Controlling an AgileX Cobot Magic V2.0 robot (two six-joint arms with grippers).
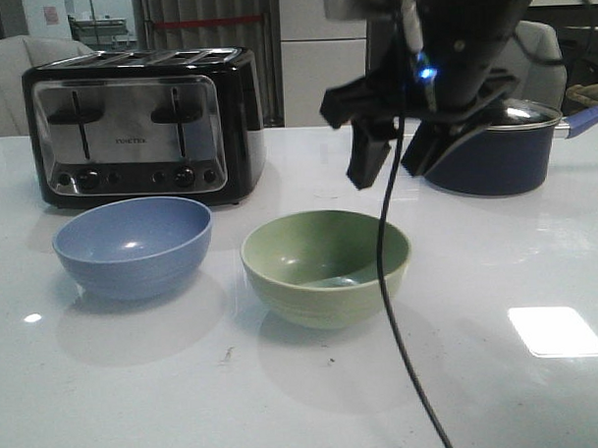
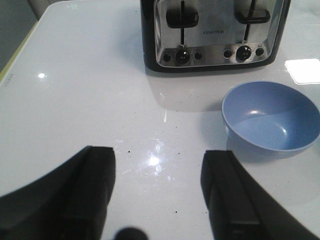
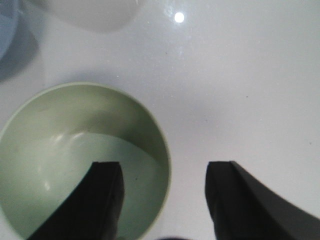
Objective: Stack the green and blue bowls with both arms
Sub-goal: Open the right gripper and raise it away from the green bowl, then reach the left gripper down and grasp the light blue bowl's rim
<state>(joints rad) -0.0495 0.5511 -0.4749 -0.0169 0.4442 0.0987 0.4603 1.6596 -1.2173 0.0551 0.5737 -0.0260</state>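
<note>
The blue bowl (image 1: 133, 246) sits upright on the white table in front of the toaster, left of the green bowl (image 1: 326, 266). My right gripper (image 1: 390, 160) hangs open above the green bowl's far right rim. In the right wrist view my right gripper (image 3: 162, 172) straddles the rim of the green bowl (image 3: 65, 155), one finger over its inside, one outside, well above it. My left gripper (image 2: 157, 157) is open and empty over bare table, with the blue bowl (image 2: 270, 120) ahead and to one side. The left arm is out of the front view.
A black and steel toaster (image 1: 143, 126) stands at the back left. A dark navy pot with a glass lid (image 1: 493, 148) stands at the back right, behind my right arm. A black cable (image 1: 395, 309) hangs down across the green bowl's right side.
</note>
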